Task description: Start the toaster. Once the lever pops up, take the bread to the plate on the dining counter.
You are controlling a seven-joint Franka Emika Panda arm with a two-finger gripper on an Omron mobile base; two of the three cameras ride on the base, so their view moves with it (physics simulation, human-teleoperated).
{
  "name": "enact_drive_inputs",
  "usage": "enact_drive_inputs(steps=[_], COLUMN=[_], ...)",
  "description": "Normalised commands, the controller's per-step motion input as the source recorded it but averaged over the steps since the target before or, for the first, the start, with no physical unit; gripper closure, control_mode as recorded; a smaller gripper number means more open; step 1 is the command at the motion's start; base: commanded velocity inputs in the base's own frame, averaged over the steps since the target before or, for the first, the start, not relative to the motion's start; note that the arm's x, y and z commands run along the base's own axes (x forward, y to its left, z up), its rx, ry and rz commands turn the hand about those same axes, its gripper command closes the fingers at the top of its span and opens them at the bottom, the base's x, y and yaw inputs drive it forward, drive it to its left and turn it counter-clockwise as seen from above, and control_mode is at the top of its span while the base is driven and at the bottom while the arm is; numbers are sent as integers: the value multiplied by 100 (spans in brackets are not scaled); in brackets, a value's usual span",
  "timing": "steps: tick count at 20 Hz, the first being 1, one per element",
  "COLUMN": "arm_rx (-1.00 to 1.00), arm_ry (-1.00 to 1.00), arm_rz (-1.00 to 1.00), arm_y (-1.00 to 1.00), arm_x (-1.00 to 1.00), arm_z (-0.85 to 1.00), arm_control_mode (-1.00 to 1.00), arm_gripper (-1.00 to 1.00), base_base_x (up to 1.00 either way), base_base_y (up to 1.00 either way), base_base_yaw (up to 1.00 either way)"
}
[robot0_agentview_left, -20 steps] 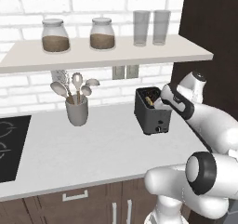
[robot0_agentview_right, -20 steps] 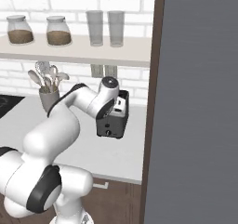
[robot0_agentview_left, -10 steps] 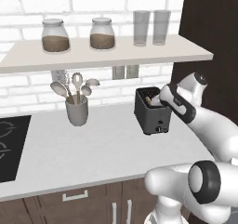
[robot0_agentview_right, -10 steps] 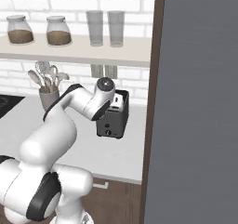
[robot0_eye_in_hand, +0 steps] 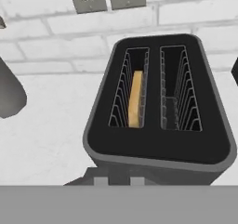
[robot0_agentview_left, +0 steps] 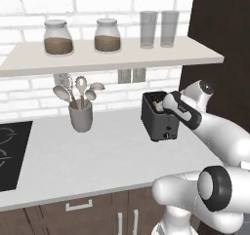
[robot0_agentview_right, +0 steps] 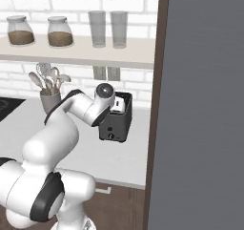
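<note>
Bread [robot0_eye_in_hand: 135, 99] stands in the toaster's [robot0_eye_in_hand: 158, 102] left slot in the hand view; claw state unclear.

A home kitchen. A white brick wall [robot0_agentview_left: 29, 90] backs a pale worktop [robot0_agentview_left: 97, 156] with dark wood drawers [robot0_agentview_left: 83, 214] below. A black hob [robot0_agentview_left: 12, 153] sits at the left. A shelf [robot0_agentview_left: 112, 58] holds two filled jars [robot0_agentview_left: 58, 36] and two glasses [robot0_agentview_left: 156, 28]. A cup of utensils [robot0_agentview_left: 80, 109] and a toaster [robot0_agentview_left: 156, 117] with bread [robot0_eye_in_hand: 135, 100] in one slot stand on the worktop, under wall sockets [robot0_agentview_left: 132, 75]. A tall dark cabinet [robot0_agentview_right: 200, 105] stands right.
</note>
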Motion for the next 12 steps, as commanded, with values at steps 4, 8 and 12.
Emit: enact_drive_inputs(steps=[4, 8, 12], arm_rx=[0, 0, 0], arm_ry=[10, -2, -13], arm_rz=[0, 0, 0], arm_y=[0, 0, 0], arm_x=[37, 13, 12], arm_z=[17, -24, -17], arm_control_mode=[-100, -100, -100], arm_gripper=[-100, -100, -100], base_base_x=[0, 0, 0], base_base_y=[0, 0, 0], base_base_yaw=[0, 0, 0])
